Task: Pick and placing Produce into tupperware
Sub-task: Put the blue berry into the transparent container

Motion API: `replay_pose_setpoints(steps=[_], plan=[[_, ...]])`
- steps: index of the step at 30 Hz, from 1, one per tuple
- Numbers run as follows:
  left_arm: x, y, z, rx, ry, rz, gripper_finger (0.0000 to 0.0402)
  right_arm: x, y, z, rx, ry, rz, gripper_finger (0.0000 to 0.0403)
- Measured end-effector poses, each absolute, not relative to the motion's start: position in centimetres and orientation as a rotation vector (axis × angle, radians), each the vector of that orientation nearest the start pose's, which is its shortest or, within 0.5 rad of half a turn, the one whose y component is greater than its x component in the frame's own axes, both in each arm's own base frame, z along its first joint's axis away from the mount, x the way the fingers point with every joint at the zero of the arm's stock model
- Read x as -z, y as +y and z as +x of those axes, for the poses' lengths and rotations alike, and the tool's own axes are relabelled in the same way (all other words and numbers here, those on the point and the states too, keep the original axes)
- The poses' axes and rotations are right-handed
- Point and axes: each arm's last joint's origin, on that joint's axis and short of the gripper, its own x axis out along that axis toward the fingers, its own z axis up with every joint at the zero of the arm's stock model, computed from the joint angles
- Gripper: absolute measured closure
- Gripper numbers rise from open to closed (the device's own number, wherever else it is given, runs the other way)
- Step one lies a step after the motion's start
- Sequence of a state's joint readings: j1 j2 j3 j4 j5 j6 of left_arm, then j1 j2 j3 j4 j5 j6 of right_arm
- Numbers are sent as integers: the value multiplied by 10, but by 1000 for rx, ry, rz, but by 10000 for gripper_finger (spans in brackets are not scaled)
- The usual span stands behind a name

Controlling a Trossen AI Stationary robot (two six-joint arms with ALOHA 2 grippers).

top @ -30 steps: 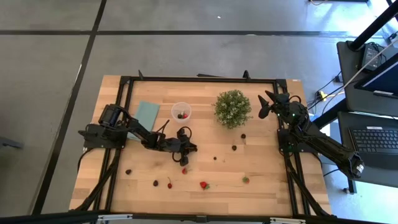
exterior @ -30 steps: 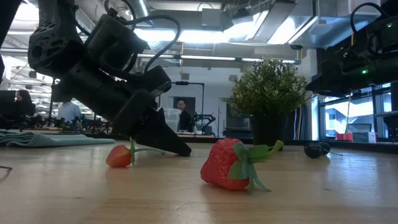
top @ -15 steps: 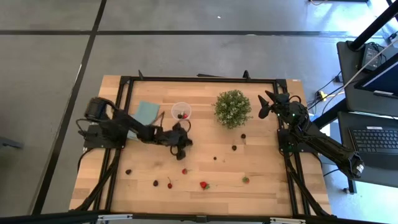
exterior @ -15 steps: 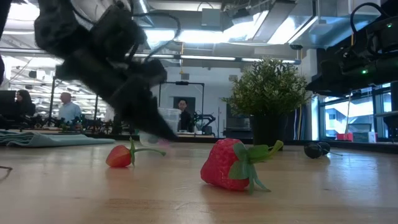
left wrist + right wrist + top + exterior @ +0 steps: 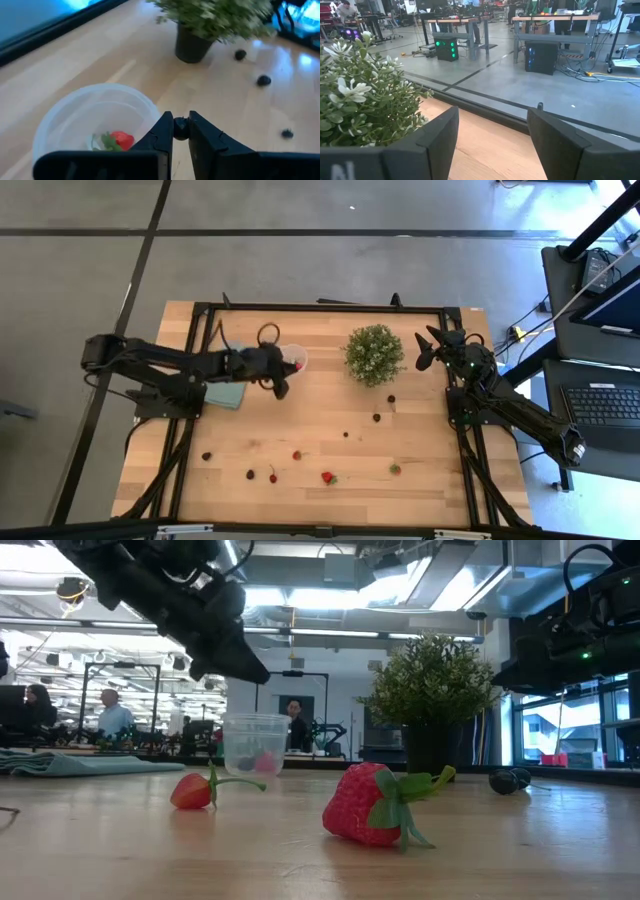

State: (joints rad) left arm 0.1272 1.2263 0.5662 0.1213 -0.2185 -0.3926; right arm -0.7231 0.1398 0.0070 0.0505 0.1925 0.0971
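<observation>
We see the left gripper pinched shut on a small dark berry, held in the air just beside the rim of the tupperware, on the side nearer the plant. The tupperware stands on the table and already holds a red strawberry piece with a green stem (possibly more, though the cup wall blurs what lies behind it). Beyond the tupperware, near the plant's pot, three more dark berries lie on the wood. Farther from the tupperware, toward the table's front edge, red strawberries and a greenish piece lie scattered. The right gripper waits just past the plant, well away from the tupperware, its fingers spread wide apart.
</observation>
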Motion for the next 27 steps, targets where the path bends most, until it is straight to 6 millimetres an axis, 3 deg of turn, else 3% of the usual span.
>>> replay_pose_setpoints(steps=[3, 13, 17, 27], plan=[[-203, 50, 240, -446, 520, -409, 369, -159, -74, 75, 919, 38, 112, 164], [-232, 85, 256, -546, 839, -356, 366, -159, -74, 75, 919, 38, 112, 164], [-237, 93, 262, -518, 866, -367, 369, -159, -74, 75, 919, 38, 112, 164], [-203, 105, 271, -522, 1020, -418, 364, -159, -74, 75, 918, 39, 112, 164]])
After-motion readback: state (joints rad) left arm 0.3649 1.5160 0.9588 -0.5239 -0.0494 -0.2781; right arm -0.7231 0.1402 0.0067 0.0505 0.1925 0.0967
